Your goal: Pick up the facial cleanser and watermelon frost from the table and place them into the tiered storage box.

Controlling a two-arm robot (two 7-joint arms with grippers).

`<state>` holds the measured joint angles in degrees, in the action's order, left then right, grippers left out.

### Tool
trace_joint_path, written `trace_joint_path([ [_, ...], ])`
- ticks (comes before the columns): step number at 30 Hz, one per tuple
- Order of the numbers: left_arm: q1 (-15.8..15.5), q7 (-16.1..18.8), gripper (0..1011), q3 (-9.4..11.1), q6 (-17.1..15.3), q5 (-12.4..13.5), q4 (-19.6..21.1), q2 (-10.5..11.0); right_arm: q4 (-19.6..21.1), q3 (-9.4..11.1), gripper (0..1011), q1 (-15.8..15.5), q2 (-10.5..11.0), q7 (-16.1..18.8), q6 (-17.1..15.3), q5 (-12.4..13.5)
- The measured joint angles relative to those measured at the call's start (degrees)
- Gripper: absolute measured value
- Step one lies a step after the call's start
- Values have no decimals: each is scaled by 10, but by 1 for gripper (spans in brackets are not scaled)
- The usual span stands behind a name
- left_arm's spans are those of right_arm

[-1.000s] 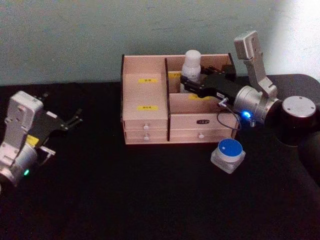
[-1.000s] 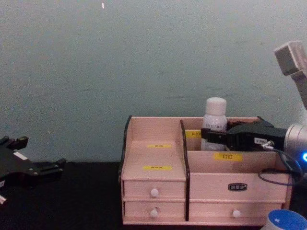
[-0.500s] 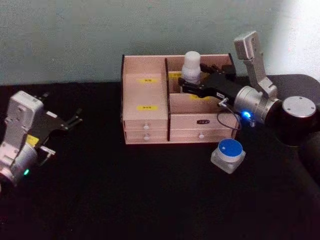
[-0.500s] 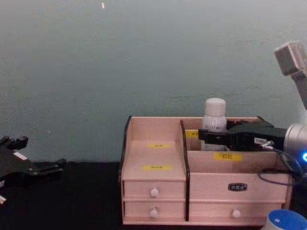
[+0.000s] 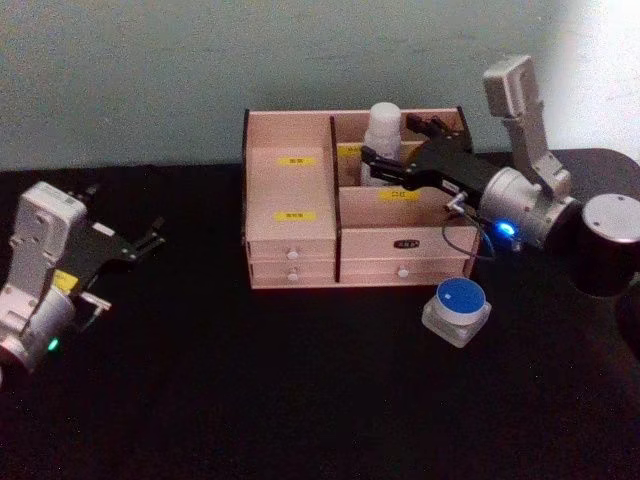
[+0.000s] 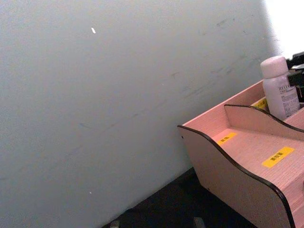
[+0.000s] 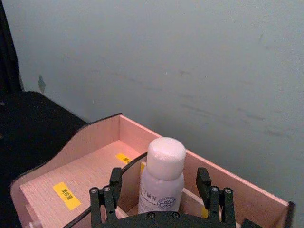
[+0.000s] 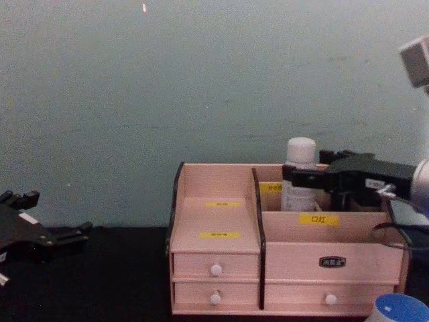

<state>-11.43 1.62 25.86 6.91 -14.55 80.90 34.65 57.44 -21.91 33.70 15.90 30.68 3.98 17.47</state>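
The left end effector (image 5: 158, 232) is held over the left side of the black worktop (image 5: 250, 400), well apart from the other items, with its fingers spread open. The light pinkish-beige wooden tiered storage box (image 5: 290, 232), with black edges, yellow labels and white-knobbed drawers, is positioned at the centre rear. The tall white cylindrical facial cleanser bottle (image 5: 382, 128) is seen upright in the rear compartment of the box's right section. The right end effector (image 7: 160, 178) is located around the bottle with its fingers (image 7: 114, 183) open, and a gap is visible on each side. The squat clear glass watermelon frost jar (image 5: 457, 308), closed with a blue lid, is found on the worktop near the box's right front corner.
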Motion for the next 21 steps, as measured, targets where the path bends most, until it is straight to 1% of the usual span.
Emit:
trace_joint_path([
  [3,0,0,1001,0,0,0,0,0,49,9,1000,-25,18,-4,-9,9],
  [4,0,0,1001,0,0,0,0,0,49,9,1000,-25,18,-4,-9,9],
  [7,0,0,1001,0,0,0,0,0,101,21,1000,-55,42,-4,-19,23],
  [10,0,0,1001,0,0,0,0,0,131,28,1000,-73,57,0,-25,35],
  [11,0,0,1001,0,0,0,0,0,151,33,1000,-86,68,4,-29,44],
  [14,0,0,1001,0,0,0,0,0,179,41,1000,-105,85,9,-35,57],
  [16,0,0,1001,0,0,0,0,0,216,52,1000,-132,109,14,-46,75],
  [19,0,0,1001,0,0,0,0,0,242,58,1000,-152,127,15,-55,85],
  [20,0,0,1001,0,0,0,0,0,260,63,1000,-166,139,15,-61,92],
  [21,0,0,1001,0,0,0,0,0,269,66,1000,-174,146,15,-65,95],
])
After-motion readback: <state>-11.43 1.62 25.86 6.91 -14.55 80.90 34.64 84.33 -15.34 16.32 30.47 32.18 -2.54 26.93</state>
